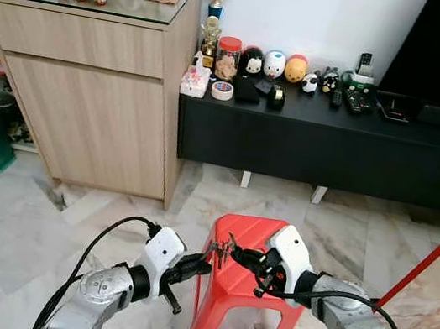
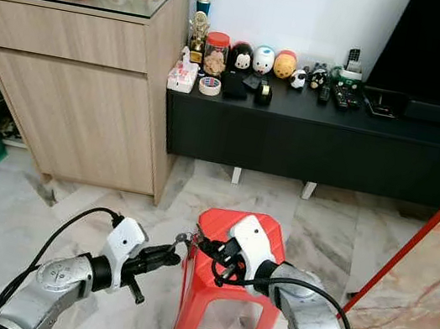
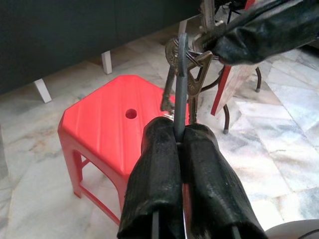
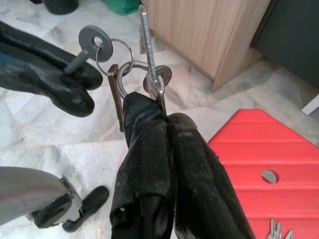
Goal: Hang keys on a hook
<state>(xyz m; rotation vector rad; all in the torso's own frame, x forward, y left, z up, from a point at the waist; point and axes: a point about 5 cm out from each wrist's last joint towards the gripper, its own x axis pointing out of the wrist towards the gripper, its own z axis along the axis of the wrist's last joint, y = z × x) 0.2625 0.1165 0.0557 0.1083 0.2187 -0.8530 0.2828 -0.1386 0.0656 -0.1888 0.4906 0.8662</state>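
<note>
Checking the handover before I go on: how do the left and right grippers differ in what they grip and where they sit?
The left gripper is shut on one grey key, by its shaft; the right gripper is shut on the keys at the ring. The left gripper hangs over the floor beside the red stool; the right gripper sits above the stool's top. Both are shut and meet at the same bunch.

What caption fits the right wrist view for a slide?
Right gripper and left gripper both pinch the key bunch beside the red stool.
</note>
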